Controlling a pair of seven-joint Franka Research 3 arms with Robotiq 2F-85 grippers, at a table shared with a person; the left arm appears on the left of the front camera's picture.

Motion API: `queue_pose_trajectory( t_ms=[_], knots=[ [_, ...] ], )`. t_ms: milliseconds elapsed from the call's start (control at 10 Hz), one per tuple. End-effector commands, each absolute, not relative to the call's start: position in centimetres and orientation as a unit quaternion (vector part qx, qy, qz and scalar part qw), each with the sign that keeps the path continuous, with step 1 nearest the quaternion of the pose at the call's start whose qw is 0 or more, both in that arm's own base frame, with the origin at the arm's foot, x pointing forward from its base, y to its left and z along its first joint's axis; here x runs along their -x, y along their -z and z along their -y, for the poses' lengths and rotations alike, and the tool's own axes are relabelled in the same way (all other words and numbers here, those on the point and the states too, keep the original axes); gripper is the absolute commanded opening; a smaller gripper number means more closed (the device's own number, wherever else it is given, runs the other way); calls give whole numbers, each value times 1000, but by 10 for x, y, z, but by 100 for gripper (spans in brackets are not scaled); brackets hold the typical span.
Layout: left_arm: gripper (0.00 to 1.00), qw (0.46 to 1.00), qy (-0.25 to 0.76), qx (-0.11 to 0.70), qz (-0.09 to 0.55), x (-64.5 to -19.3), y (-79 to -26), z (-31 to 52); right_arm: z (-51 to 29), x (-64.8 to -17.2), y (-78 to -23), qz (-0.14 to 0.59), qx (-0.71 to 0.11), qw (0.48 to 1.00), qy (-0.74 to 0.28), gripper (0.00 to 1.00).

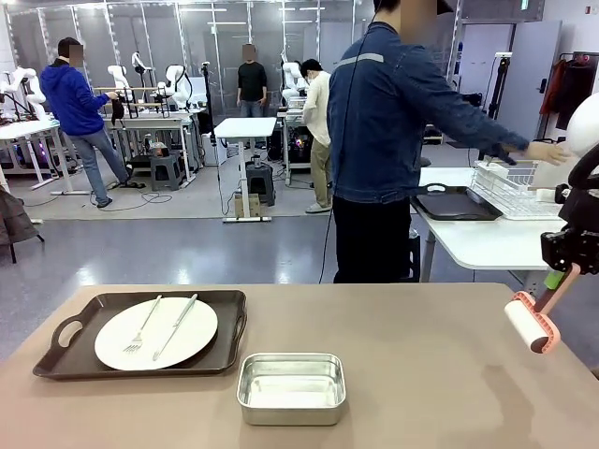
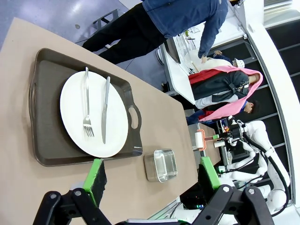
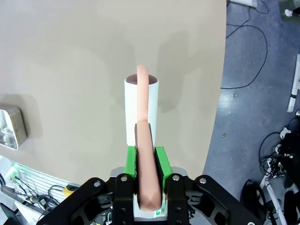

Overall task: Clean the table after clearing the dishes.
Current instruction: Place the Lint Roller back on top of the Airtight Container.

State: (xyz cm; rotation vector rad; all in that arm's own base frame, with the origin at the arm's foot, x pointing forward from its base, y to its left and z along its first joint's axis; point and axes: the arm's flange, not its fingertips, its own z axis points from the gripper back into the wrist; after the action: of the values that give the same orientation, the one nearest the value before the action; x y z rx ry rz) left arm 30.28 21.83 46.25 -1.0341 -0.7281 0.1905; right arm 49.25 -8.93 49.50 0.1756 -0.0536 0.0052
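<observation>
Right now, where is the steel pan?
In the front view, the steel pan sits on the table near the robot's edge, about mid-width, just right of the dark tray holding the white plate.

On the left part of the desk (image 1: 421, 355), a tray (image 1: 234, 318) carrying a plate (image 1: 192, 339), with fork (image 1: 142, 329) left of knife (image 1: 175, 326) on the plate. Just right of the tray and nearer the front edge, a pan (image 1: 291, 409). Above the desk near its right edge, a roller (image 1: 531, 323) clamped in the right hand (image 3: 146, 154); behind the far edge, a person (image 1: 393, 140).
</observation>
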Motion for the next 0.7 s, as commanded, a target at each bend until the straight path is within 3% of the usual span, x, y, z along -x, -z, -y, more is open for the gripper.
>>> queue_pose_trajectory(
  t_ms=[0, 600],
  knots=[
    [100, 797, -83, 487, 347, -302, -463, -220, 89, -491, -496, 31, -88, 996, -6, 22],
    [100, 797, -83, 487, 347, -302, -463, -220, 89, -491, -496, 31, -88, 996, -6, 22]
  ],
)
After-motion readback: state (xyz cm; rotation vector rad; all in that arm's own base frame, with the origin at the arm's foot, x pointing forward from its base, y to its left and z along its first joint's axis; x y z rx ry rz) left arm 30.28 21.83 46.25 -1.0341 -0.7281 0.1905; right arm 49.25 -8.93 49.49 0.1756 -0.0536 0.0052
